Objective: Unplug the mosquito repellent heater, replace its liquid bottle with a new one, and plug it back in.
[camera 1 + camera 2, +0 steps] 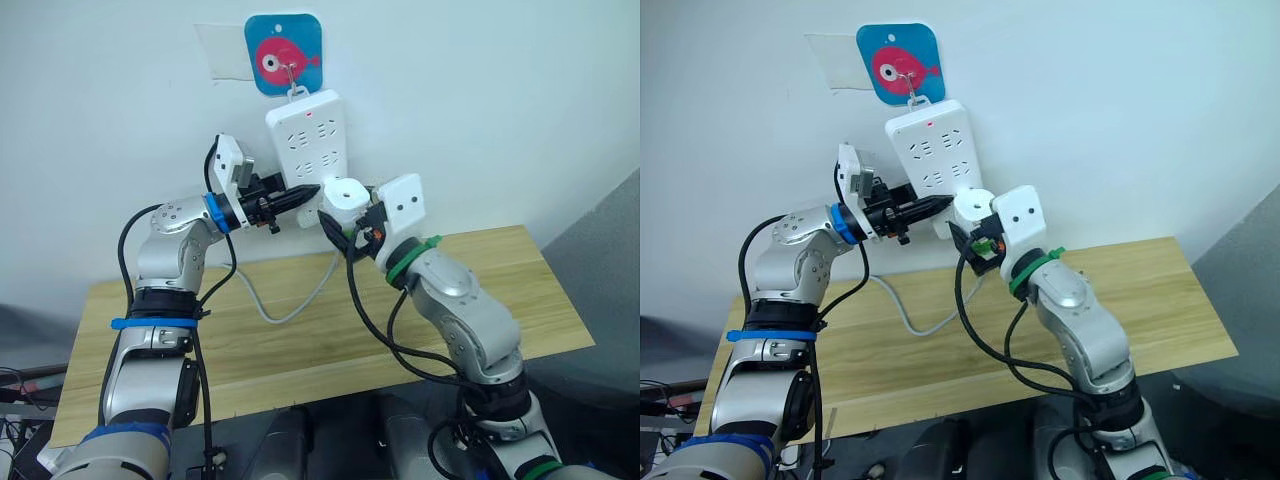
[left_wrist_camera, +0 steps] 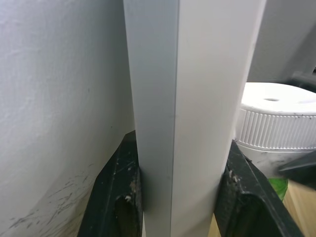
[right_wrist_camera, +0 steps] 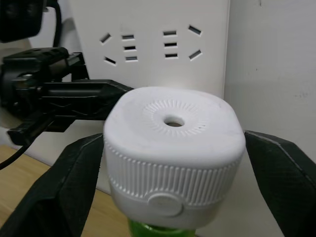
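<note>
The left gripper (image 1: 300,195) is up by the wall; its two black fingers (image 2: 116,197) are pressed on both sides of the lower edge of the power strip (image 1: 310,140), so it has the strip pinched tight; the long white power strip hangs from a hook on a blue sign with a red fish (image 1: 283,53); a grey cord (image 1: 290,300) runs down from the strip and loops onto the wooden table (image 1: 300,340).

Just to the right of the left gripper is the mosquito repellent heater (image 1: 345,197); it is small, white and round at the corners, with a little round hole on top; it sits right at the lower edge of the power strip, just beside the left gripper's tips; a bit of green bottle (image 3: 158,229) peeks out under it.

The right gripper (image 3: 173,182) has its two black fingers (image 3: 64,187) spread wide around the heater, one on each side, not gripping its ribbed sides; the heater stays plugged into the power strip, above the table.
</note>
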`<action>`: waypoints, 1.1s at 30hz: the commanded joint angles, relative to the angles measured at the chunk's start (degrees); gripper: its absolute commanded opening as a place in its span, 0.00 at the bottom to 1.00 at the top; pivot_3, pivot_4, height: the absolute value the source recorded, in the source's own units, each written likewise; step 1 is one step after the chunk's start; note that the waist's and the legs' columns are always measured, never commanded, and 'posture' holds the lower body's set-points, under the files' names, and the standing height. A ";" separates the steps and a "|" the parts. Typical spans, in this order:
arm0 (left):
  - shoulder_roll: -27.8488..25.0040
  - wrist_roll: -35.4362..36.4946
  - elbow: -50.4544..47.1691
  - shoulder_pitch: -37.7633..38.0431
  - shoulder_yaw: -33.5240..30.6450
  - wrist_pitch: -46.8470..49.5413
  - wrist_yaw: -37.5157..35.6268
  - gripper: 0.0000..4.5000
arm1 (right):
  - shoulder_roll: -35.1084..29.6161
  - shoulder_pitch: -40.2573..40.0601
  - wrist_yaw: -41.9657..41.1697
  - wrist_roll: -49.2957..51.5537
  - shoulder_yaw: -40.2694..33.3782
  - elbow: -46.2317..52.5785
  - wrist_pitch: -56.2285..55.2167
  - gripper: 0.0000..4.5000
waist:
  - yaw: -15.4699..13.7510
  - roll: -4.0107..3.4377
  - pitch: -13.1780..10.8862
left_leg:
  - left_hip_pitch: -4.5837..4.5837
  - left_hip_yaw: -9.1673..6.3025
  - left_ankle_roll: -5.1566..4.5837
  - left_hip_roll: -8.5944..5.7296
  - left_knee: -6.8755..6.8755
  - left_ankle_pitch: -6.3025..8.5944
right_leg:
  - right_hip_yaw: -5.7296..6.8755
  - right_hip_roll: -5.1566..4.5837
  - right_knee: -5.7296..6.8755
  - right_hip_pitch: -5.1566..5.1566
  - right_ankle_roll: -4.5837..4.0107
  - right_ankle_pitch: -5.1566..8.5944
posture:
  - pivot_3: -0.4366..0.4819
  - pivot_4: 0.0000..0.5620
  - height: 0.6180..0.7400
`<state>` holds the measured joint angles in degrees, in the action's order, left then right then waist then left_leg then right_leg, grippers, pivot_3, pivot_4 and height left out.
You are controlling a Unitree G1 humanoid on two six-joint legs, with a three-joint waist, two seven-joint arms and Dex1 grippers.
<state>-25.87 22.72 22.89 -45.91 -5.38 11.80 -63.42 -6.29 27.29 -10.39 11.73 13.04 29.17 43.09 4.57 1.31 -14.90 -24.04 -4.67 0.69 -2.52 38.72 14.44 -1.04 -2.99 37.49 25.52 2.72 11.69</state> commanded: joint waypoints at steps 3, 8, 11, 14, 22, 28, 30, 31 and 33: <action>-0.55 -0.34 -0.51 -0.65 0.91 -1.83 -1.81 0.30 | -4.38 -4.52 -3.50 4.90 -3.41 12.17 5.84 0.99 | -0.01 0.00 0.00 | 0.02 0.00 -0.01 0.00 0.01 0.00 | 0.00 0.00 0.02 -0.02 0.00 0.00 | 0.34 0.41 1.00; -0.71 -0.44 0.62 -1.08 0.57 -2.37 -1.29 0.30 | -7.26 -6.22 -6.67 11.84 -8.31 17.23 11.11 0.99 | 0.04 0.00 0.00 | 0.03 -0.01 -0.01 0.01 0.01 0.01 | 0.02 0.00 0.02 -0.04 0.00 0.00 | 0.34 0.40 1.00; -1.15 -0.24 1.64 -1.30 0.05 -2.71 -1.45 0.50 | -10.53 -7.42 -10.20 16.08 -11.79 18.55 12.11 1.00 | 0.04 0.00 0.00 | 0.03 -0.01 -0.02 0.01 0.01 0.01 | 0.03 0.00 0.00 -0.08 0.00 0.00 | 0.34 0.40 1.00; -2.72 0.08 0.88 -0.07 -0.74 -2.14 -1.60 0.72 | -13.13 -7.78 -12.93 18.73 -12.51 17.71 11.21 1.00 | 0.14 0.00 0.00 | 0.07 -0.02 -0.03 0.01 0.02 0.01 | 0.05 0.01 -0.01 -0.14 0.01 0.00 | 0.34 0.40 1.00; -11.94 3.48 -12.25 11.62 -5.14 3.39 -1.17 1.00 | -15.91 -6.17 -18.60 19.41 -9.81 11.02 5.21 0.85 | 0.15 0.00 0.00 | 0.13 0.01 -0.03 0.15 -0.07 0.02 | 0.00 0.01 -0.01 -0.09 0.00 0.01 | 0.42 0.39 1.00; -13.79 9.76 -29.86 21.84 -9.64 8.66 2.53 1.00 | -16.08 -3.63 -21.54 17.65 -7.44 4.92 -0.16 0.37 | -1.75 0.00 0.00 | 0.14 -0.03 -0.02 0.11 -0.05 0.02 | 0.04 -0.05 -0.17 -0.18 0.00 0.00 | 0.49 0.40 1.00; -13.42 12.84 -36.19 25.14 -11.17 11.14 4.69 1.00 | -16.23 -3.02 -22.30 17.08 -6.53 3.81 -1.46 0.19 | -2.55 0.00 0.00 | 0.14 -0.06 -0.01 0.11 -0.04 0.02 | 0.05 -0.09 -0.21 -0.21 0.00 -0.01 | 0.49 0.41 1.00; -13.57 13.97 -39.66 27.70 -11.66 11.86 5.04 1.00 | -16.14 -2.71 -22.49 16.87 -6.13 3.32 -1.88 0.11 | -2.74 0.01 0.00 | 0.14 -0.08 -0.01 0.12 -0.03 0.02 | 0.06 -0.09 -0.23 -0.22 -0.01 -0.01 | 0.49 0.41 1.00; -14.02 15.65 -45.56 32.45 -11.95 12.86 5.36 1.00 | -16.09 -2.10 -22.71 16.34 -5.68 2.39 -2.68 0.01 | -2.92 0.00 0.00 | 0.15 -0.07 -0.01 0.14 -0.03 0.02 | 0.05 -0.12 -0.26 -0.25 -0.02 -0.02 | 0.50 0.41 1.00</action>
<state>-39.28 36.22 -17.39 -14.88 -15.98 23.96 -58.72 -22.30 24.25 -32.51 28.20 7.25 30.95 42.22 1.65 1.32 -14.90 -23.89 -4.75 0.69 -2.39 38.69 14.46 -0.99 -3.12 37.24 25.28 2.70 11.67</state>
